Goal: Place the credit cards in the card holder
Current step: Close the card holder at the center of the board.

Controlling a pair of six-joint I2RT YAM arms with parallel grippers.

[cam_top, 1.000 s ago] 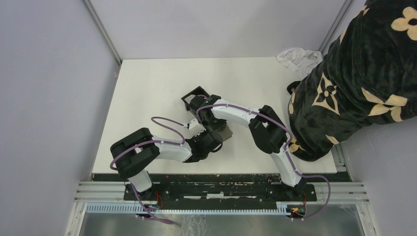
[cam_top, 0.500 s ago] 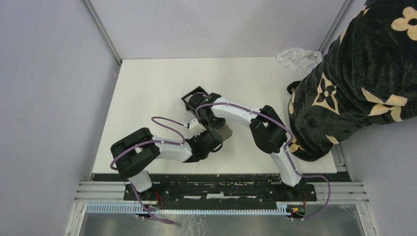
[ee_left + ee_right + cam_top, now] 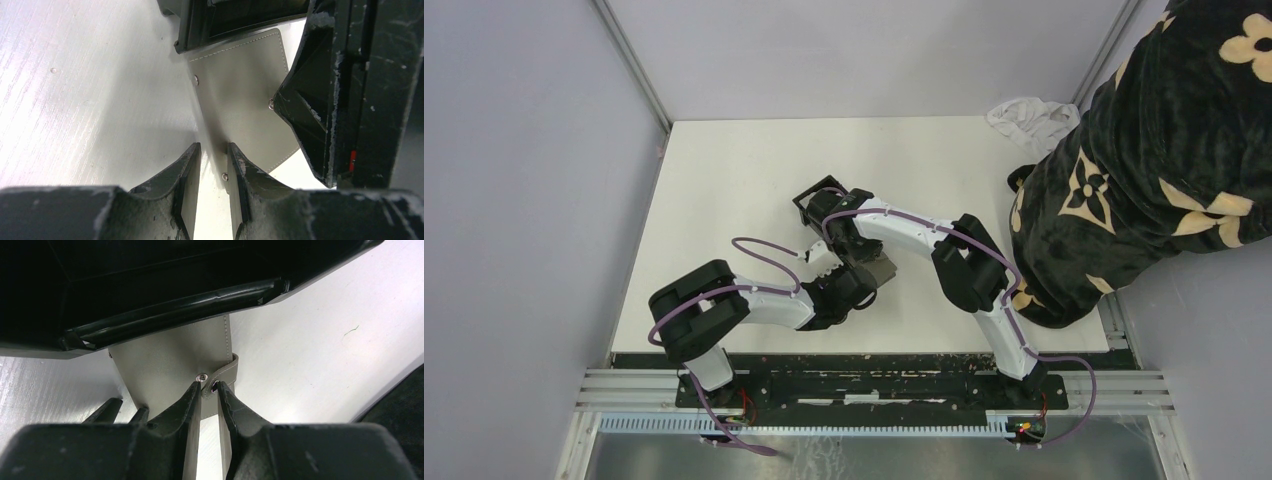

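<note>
I have the black open-top box sitting about mid-surface, and I place everything else from it.

Just on the near side of the box, both arms meet over the grey card holder. It is a flat piece with a stitched edge and small metal studs. Its far edge runs up to the box's near wall and passes out of my sight behind the rim; I can't tell whether it touches. The card holder is not inside the box.

My left end effector comes at the card holder from the side away from the box. Its jaws stand only a narrow gap apart, with the card holder's near corner running between them, gripped there.

My right end effector reaches in beside the box. Its tips are drawn almost together, pinching the small tab on the card holder's edge, right at a stud.

Well to the right of the box stands a person in a dark patterned robe, and a white cloth lies at the surface's far corner on that same side.
</note>
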